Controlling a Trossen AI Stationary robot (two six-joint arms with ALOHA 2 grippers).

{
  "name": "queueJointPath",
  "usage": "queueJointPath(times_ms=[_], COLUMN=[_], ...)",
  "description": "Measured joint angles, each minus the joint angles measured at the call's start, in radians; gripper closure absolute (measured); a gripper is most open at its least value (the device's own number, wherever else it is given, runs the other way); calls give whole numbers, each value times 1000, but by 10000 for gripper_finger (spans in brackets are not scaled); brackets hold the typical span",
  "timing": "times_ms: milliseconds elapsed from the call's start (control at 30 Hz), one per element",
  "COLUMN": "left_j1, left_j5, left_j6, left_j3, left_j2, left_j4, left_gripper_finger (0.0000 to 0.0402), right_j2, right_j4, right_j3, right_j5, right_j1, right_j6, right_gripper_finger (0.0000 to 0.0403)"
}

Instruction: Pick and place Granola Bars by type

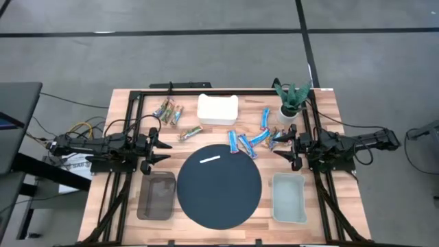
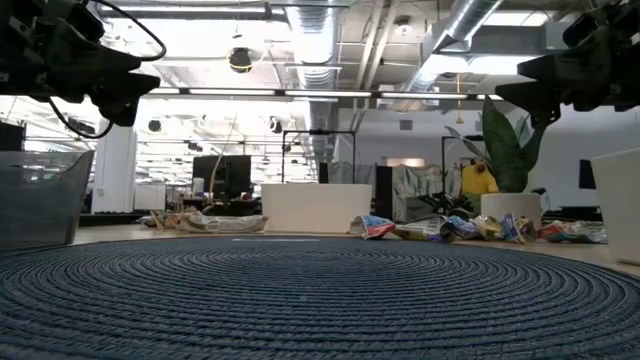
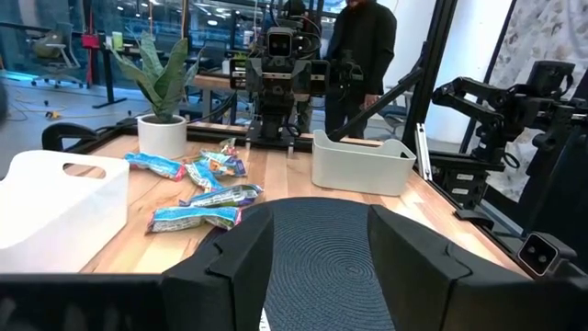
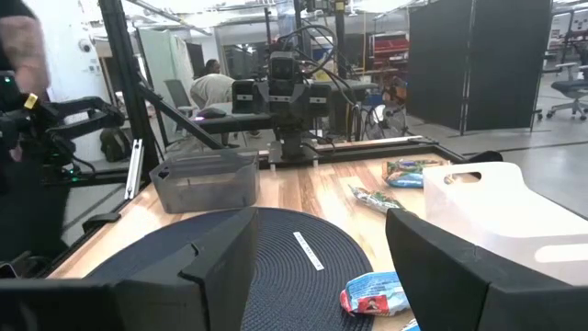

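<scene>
Granola Bars (image 1: 248,140) between open left tool (image 1: 164,146) and right tool (image 1: 280,143).

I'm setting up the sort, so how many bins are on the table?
3: a white bin at the table's far edge, a dark clear bin left of the round mat, and a pale green bin right of it. None looks hidden.

Light is even and bright, coming from ceiling lamps (image 2: 240,60) that glare white in the low view. On the worktop (image 1: 123,113) shadows are faint and soft. The woven mat (image 2: 320,300) blurs close to the low camera, sharpening farther back. In both wrist views the near fingers (image 3: 239,267) are dark and soft-edged. Windows behind the plant (image 3: 161,83) look dark blue-teal.
</scene>
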Motion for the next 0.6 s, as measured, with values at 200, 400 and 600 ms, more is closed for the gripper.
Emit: queueJointPath(times_ms=[200, 400, 600], left_j1=[0, 0, -1], left_j5=[0, 20, -3], left_j6=[0, -243, -597], left_j3=[0, 0, 0], left_j2=[0, 0, 0], left_j4=[0, -1, 2], left_gripper_finger=[233, 233, 233], right_j2=[0, 0, 0], right_j4=[0, 0, 0], right_j3=[0, 0, 0], right_j5=[0, 0, 0], right_j1=[0, 0, 0], right_j6=[0, 0, 0], right_gripper_finger=[171, 171, 171])
